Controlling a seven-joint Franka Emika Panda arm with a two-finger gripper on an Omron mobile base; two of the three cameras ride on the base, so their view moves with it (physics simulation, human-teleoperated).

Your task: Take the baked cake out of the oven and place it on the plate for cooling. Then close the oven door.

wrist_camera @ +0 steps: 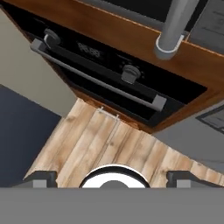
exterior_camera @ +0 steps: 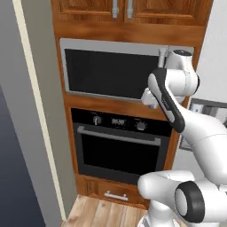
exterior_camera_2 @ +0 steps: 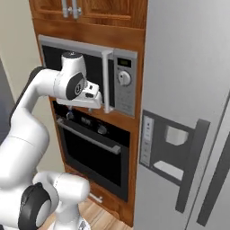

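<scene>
The black oven (exterior_camera: 119, 144) sits in the wood cabinetry below the microwave. Its glass-fronted oven door (exterior_camera: 116, 156) stands shut against the frame, and the long silver bar handle (exterior_camera: 119, 136) runs across its top. The baked cake is hidden behind that shut door, and the plate is out of view. My gripper (wrist_camera: 111, 178) hangs in front of the microwave's lower edge, above the oven's knobs, and points down. In the hand view the handle (wrist_camera: 96, 81) lies far below the two fingertips (wrist_camera: 41, 177), which stand wide apart and open with nothing between them. The hand (exterior_camera_2: 92, 99) is level with the microwave's bottom.
The silver microwave (exterior_camera: 111, 71) with its vertical handle (wrist_camera: 173, 28) is just behind the hand. A grey fridge (exterior_camera_2: 188, 112) stands right of the cabinetry and a grey wall (exterior_camera: 26, 133) left of it. A drawer (exterior_camera: 116, 195) sits under the oven, above the wood floor (wrist_camera: 109, 140).
</scene>
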